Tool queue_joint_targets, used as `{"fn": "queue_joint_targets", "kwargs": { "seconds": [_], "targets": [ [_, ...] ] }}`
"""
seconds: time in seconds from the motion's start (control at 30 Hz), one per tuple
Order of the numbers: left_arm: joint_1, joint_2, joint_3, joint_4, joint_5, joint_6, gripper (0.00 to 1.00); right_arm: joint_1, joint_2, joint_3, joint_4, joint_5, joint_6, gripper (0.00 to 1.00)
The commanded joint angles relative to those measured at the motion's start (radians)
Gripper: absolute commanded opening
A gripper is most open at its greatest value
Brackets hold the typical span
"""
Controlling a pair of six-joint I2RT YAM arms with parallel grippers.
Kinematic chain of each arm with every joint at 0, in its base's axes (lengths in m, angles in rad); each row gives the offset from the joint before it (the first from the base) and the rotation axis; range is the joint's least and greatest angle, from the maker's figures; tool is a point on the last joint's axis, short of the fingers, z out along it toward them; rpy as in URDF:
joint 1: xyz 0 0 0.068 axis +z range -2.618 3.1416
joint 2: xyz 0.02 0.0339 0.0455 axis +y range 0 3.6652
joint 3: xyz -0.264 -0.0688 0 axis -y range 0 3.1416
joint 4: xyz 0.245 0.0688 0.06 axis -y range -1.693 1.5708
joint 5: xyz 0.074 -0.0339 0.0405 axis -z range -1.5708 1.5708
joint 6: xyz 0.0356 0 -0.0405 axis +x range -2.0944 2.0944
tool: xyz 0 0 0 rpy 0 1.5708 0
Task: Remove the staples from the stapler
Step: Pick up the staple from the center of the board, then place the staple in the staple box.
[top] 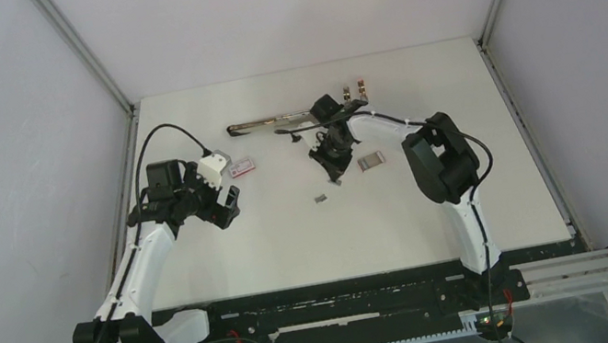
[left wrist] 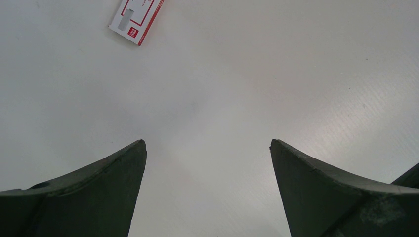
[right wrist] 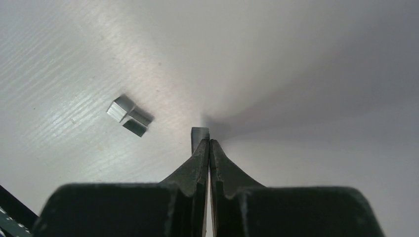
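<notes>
Staples (top: 321,198) are seen from the top camera as a small grey scrap on the white table (top: 232,267), just beside the right gripper (top: 336,177) on its near side. That gripper is pointed down at the middle of the table. A wider grey block (top: 371,160), seemingly more staples, is laid just to its right. The stapler (top: 274,124) is spread open toward the far edge, with its long silver rail stretched to the left and its dark end at the left. 2 small copper-toned items (top: 353,88), too small to be identified, are set just beyond it. A pink-and-white box (top: 244,167) is placed left of centre, near the left gripper (top: 228,205), which is held over the table's left side.

From the left wrist camera, the left gripper (left wrist: 207,143) is shown with its 2 fingers spread wide apart and only bare table between them. The box (left wrist: 136,17) is seen at the upper left, well apart from the fingers and partly cut by the frame edge.

From the right wrist camera, the right gripper (right wrist: 208,140) is shown pressed closed. A short staple strip (right wrist: 200,132) is pinched at the very fingertips and is seen jutting beyond them. 2 short staple pieces (right wrist: 129,115) are laid side by side, touching each other, on the table to the left of the fingertips and apart from them.
</notes>
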State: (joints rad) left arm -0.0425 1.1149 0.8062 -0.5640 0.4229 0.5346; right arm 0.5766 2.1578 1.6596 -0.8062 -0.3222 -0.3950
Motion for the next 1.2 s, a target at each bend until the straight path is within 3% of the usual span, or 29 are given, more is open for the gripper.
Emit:
{"fn": "queue_joint_targets", "kwargs": {
  "seconds": [0.0,0.57,1.17],
  "targets": [
    [0.009,-0.002,0.007,0.004,0.020,0.013,1.00,-0.049,-0.125,-0.012,0.082,0.017,0.144,0.00],
    [0.009,0.003,0.008,0.003,0.016,0.011,1.00,-0.229,-0.238,-0.187,0.243,0.219,0.328,0.00],
    [0.010,-0.004,0.005,0.004,0.014,0.011,1.00,-0.260,-0.229,-0.255,0.260,0.202,0.357,0.00]
  ]
}}
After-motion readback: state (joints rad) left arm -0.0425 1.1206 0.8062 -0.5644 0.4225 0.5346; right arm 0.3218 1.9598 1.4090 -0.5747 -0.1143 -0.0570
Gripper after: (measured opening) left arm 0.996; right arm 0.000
